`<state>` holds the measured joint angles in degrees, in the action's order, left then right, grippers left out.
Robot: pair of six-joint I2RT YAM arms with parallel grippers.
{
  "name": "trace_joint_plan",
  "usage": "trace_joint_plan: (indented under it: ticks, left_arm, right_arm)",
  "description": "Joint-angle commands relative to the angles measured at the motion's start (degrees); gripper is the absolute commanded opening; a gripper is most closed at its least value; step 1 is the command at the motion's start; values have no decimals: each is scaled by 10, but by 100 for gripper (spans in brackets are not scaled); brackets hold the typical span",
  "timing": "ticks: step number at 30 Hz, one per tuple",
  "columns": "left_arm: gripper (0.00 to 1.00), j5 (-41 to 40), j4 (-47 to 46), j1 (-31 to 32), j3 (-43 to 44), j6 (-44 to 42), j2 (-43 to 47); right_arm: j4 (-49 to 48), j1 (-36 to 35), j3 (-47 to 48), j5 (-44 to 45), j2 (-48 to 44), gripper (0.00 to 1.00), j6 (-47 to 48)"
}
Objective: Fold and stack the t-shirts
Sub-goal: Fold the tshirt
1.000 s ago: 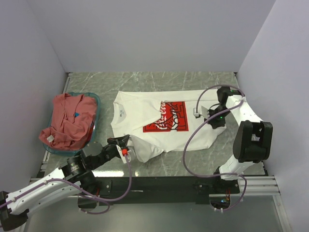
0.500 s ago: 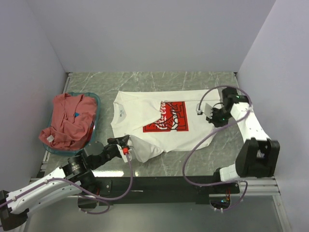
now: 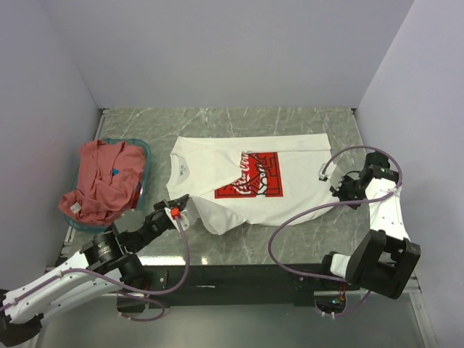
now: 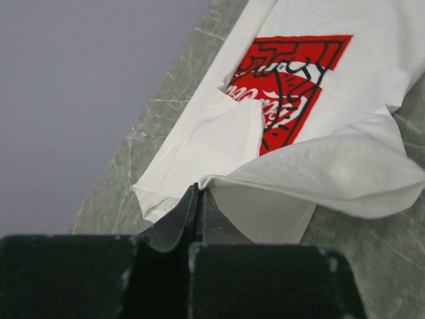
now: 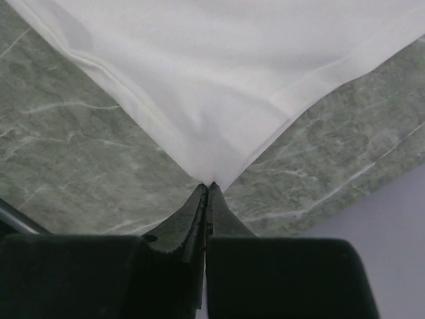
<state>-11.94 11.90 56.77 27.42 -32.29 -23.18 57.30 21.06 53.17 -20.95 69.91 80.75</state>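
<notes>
Clearly the job is only beginning: the white t-shirt (image 3: 246, 181) lies spread print-up at the centre of the bench (image 3: 290, 243), rumpled at its lower-left edge, with only its far side and sleeve folded in. The left claw (image 3: 177, 210) is pinched tight on that lower-left edge and the right claw (image 3: 341, 192) on the lower-right corner. The salmon-red t-shirt (image 3: 101, 185) sits crumpled in the teal basket (image 3: 148, 163) at the frame's left, so both folds and the stacking are yet to be finished.

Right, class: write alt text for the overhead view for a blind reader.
A white t-shirt with a red square print lies spread on a green marbled table, the left gripper and right gripper each pinching its edge. A salmon-red t-shirt fills a teal plastic basket at left.
</notes>
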Motion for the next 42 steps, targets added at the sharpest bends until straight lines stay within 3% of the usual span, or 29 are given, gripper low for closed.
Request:
trace_joint_plan:
  ticks: [1, 9, 16, 19, 26, 42]
  left_arm:
    - [0, -44, -14, 1, 47, 31, -1]
    - [0, -94, -6, 0, 62, 57, -41]
    - [0, -101, -49, -24, 76, 28, -91]
    - [0, -75, -68, -52, 79, 22, -112]
    - [0, 23, -115, -179, 90, 28, -158]
    - [0, 103, -178, -250, 145, -13, -285]
  right_arm:
    - [-49, 21, 8, -31, 8, 0, -9]
    - [-89, 28, 34, -48, 73, 0, -52]
    - [-115, 30, 76, -57, 130, 0, -102]
    - [-124, 32, 87, -59, 140, 0, -115]
    - [-137, 36, 114, -60, 180, 0, -139]
    - [-154, 36, 163, -67, 257, 0, -185]
